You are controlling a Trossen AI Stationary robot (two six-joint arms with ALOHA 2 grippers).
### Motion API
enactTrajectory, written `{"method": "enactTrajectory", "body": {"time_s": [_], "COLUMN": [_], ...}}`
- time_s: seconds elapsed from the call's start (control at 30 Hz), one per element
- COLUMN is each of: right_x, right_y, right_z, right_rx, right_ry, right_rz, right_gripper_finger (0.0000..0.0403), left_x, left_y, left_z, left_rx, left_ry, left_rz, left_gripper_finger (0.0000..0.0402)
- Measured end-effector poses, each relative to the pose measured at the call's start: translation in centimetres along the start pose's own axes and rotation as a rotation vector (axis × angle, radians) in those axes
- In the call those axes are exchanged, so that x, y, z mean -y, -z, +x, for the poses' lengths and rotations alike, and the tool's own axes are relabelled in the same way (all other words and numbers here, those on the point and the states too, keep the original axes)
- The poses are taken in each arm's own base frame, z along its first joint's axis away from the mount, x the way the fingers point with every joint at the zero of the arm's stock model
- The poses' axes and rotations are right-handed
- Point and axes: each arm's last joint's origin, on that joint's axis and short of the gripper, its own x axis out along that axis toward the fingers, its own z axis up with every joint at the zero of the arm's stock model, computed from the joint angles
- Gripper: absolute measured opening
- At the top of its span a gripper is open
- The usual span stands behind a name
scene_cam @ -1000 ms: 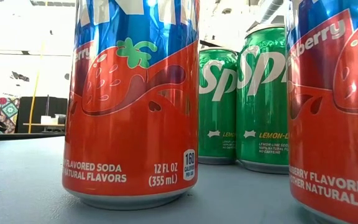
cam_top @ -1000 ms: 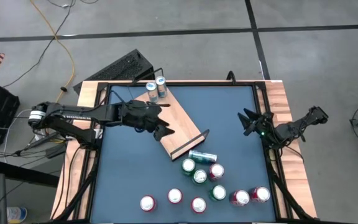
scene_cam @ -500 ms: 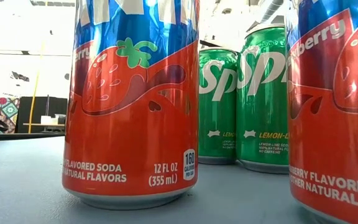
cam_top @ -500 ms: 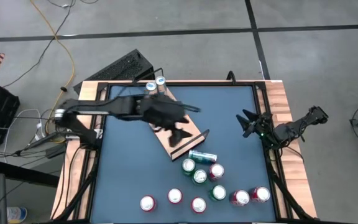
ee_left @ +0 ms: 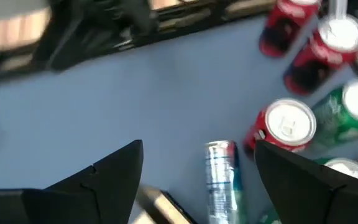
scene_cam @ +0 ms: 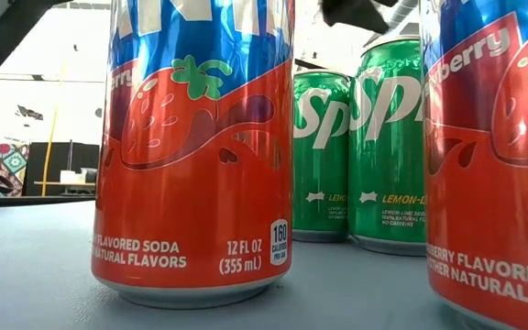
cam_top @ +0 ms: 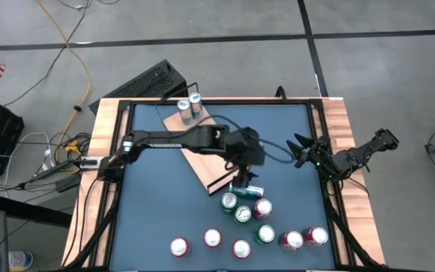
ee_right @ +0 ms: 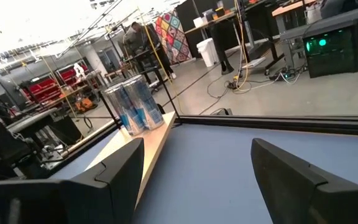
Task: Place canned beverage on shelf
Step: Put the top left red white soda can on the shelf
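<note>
- I see my left gripper point(cam_top: 242, 181), jaws open, above the toppled silver-blue can point(cam_top: 246, 190) near the shelf point(cam_top: 210, 155).
- My right gripper point(cam_top: 302, 149) waits open at the table's right edge.

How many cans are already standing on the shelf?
2: both slim blue-and-silver cans stand side by side at the far end of the shelf. The left arm covers part of the board, so another could be hidden.
</note>
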Motion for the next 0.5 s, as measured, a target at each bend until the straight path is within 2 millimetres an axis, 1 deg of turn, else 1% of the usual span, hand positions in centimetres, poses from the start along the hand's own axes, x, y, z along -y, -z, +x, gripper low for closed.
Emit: {"method": "enactTrajectory", "body": {"time_s": [0.07,0.13,0.2,0.23,0.33,0.43,0.5], "right_x": [0.0,0.0,0.0,0.0,0.0,0.0,0.0], "right_y": [0.0,0.0,0.0,0.0,0.0,0.0,0.0], "right_z": [0.0,0.0,0.0,0.0,0.0,0.0,0.0], "right_rx": [-0.005,-0.006,-0.006,-0.006,-0.006,-0.006,-0.006], "right_ry": [-0.010,-0.010,-0.011,-0.010,-0.010,-0.009,-0.009], "right_rz": [-0.002,-0.002,-0.003,-0.003,-0.005,-0.005,-0.005], "right_gripper_finger": [0.0282,0.0282,0.0282,0.0282,0.0282,0.0282,0.0282], "left_x": [0.8,1.1,0.7,0.4,0.2,1.6,2.5], "left_y": [0.2,0.3,0.5,0.4,0.5,0.5,0.5], "left_z": [1.1,1.9,1.9,1.8,1.5,1.7,2.5], "left_rx": [-0.012,-0.001,-0.008,-0.007,-0.043,-0.065,-0.067], "left_ry": [0.025,0.068,0.063,0.031,-0.056,-0.064,-0.073], "left_rz": [0.049,0.028,0.002,0.003,0.063,0.099,0.098], "left_gripper_finger": [0.0293,0.0293,0.0293,0.0293,0.0293,0.0293,0.0293]}}
